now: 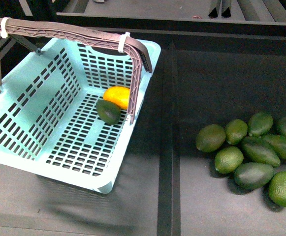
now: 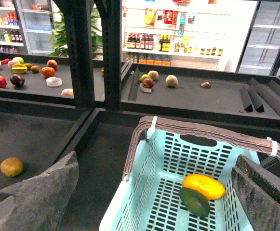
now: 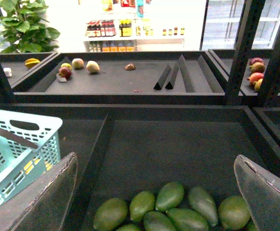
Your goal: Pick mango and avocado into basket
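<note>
One basket (image 1: 29,98), one mango (image 1: 118,96), many avocados (image 1: 108,111).

Black shelf (image 1: 206,196); basket (image 1: 29,98), loose avocados (image 1: 251,150) on it

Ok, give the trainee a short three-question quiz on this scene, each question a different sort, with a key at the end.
1. True or false: the mango and the avocado both lie inside the basket.
2. Multiple choice: the pile of green fruit lies (A) in the basket, (B) on the dark shelf to the basket's right, (C) in an end effector.
3. Fill in: in the wrist views, the fingers of the left end effector and the right end effector stand ____ with nothing between them.

Key: 1 true; 2 B; 3 apart (open).
</note>
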